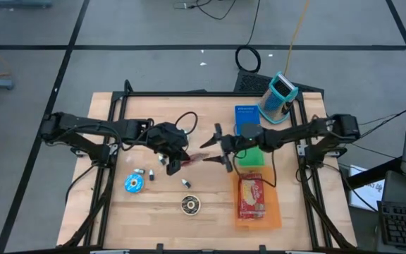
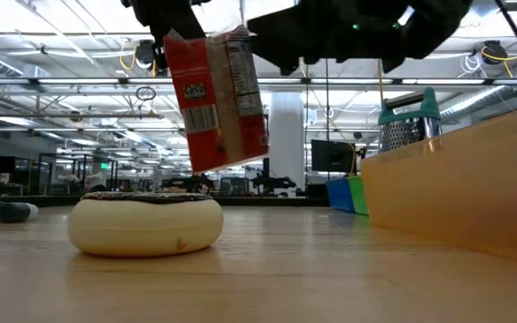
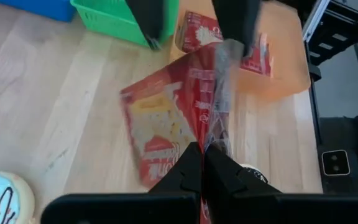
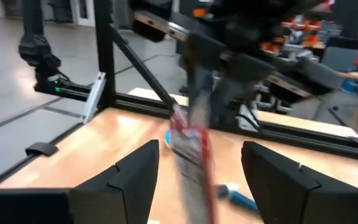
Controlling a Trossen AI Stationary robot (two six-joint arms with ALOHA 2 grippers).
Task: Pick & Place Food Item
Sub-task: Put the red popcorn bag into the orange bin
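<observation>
My bench (image 1: 154, 219) fills the middle of the high view, a wooden top framed by dark rails. On it I count one orange tray (image 1: 273, 215) at lower right, one green bin (image 1: 252, 158) and one blue bin (image 1: 245, 116) above it, and one teal-handled grater (image 1: 280, 95) at the upper right corner.

There are two red snack packets. One packet (image 1: 252, 196) lies flat in the tray. The other, the hanging packet (image 1: 192, 159), is held off the wood at frame centre, pinched at its top seam by my left claw (image 1: 171, 159), whose fingers are pressed together on it. My right claw (image 1: 220, 149) sits just to the packet's right with its fingers spread either side of the packet, gripping nothing.

Two doughnuts: a blue-iced doughnut (image 1: 133, 184) at lower left and a dark-topped doughnut (image 1: 190, 204) at lower centre. The strip along the bottom edge of the wood is bare.
</observation>
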